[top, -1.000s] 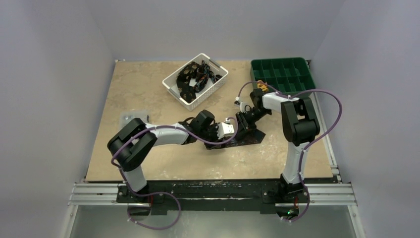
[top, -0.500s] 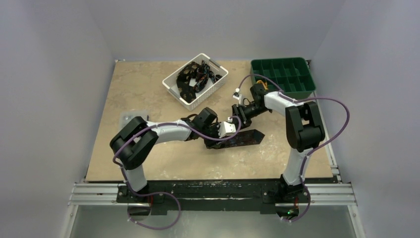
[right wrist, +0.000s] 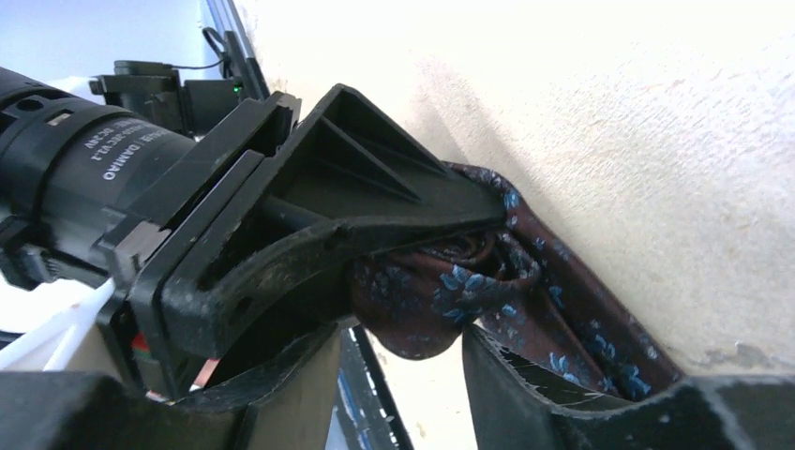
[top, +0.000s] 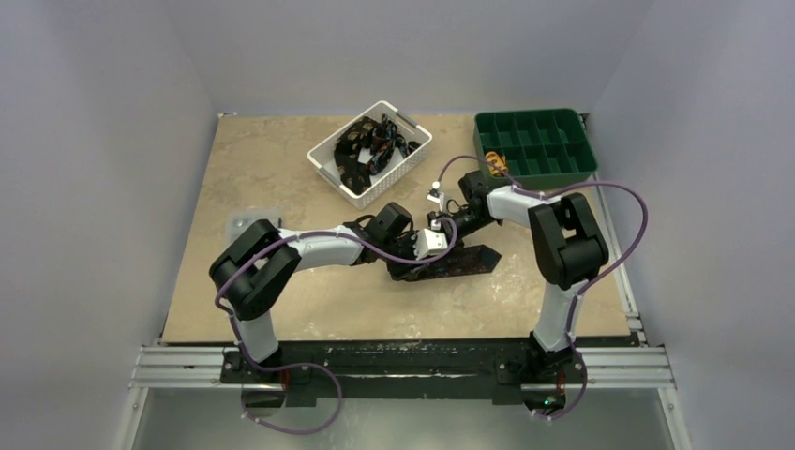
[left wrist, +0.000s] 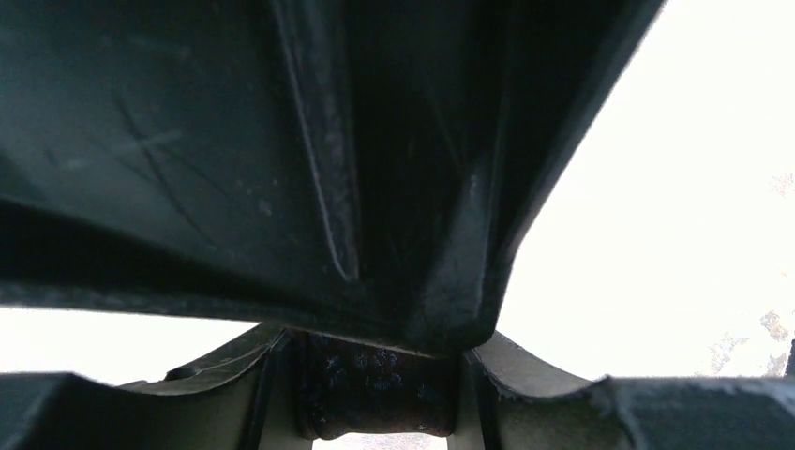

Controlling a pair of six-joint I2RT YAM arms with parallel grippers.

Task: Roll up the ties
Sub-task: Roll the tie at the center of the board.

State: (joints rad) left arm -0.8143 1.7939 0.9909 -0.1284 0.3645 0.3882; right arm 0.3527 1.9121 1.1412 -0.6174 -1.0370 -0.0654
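**Hold the roll tight while my right fingers line up a bite**

The tie (top: 464,260) lies on the table (top: 281,309) beneath my two grippers, with its flat tail stretching out past my left fingertips. The wound part, the roll (right wrist: 436,291), sits clamped in my left gripper (top: 415,258). From my right wrist I see the left fingers (right wrist: 375,202) closed on the brown, blue-flowered fabric. My right gripper (right wrist: 398,398) has its jaws apart. The roll sits just ahead of the gap and, as far as I can tell, touches neither pad.

To do this well, I judge the left pinch must not slacken or the coil will spring loose. My right fingers should close squarely across the roll with its layers even, before any turn along the flat tail.

Beyond my fingertips stands a white basket (top: 335,182) of more ties (top: 370,145). A green compartment tray (top: 589,150) stands out past my right wrist. Both are well apart from the work. What crowds me is my own hardware: the two grippers are nearly touching, and purple cables (top: 644,223) loop off the arms.
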